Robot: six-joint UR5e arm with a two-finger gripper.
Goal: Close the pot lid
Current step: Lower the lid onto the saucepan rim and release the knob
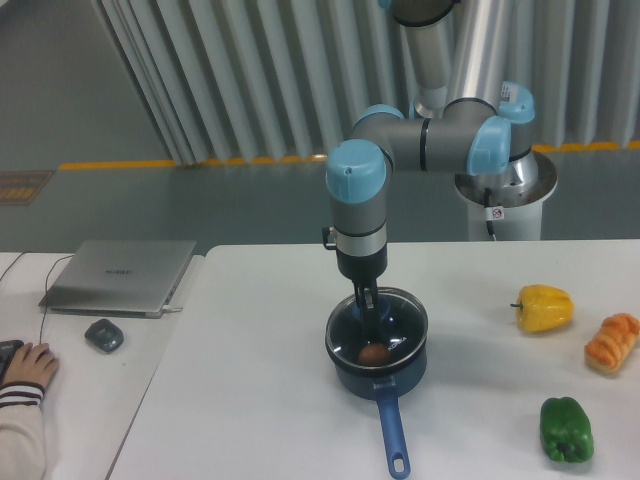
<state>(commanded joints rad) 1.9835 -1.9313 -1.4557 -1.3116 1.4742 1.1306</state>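
Note:
The dark pot stands in the middle of the white table, its long blue handle pointing toward the front edge. The glass lid with its thin metal rim lies over the pot's mouth, level or nearly so. I cannot tell whether it rests fully on the rim. My gripper comes straight down onto the lid's centre, fingers close together around the knob, which they hide. A small brown round thing shows through the glass inside the pot.
A yellow pepper, an orange bread-like piece and a green pepper lie at the right. On a second table at the left are a closed laptop, a mouse and a person's hand.

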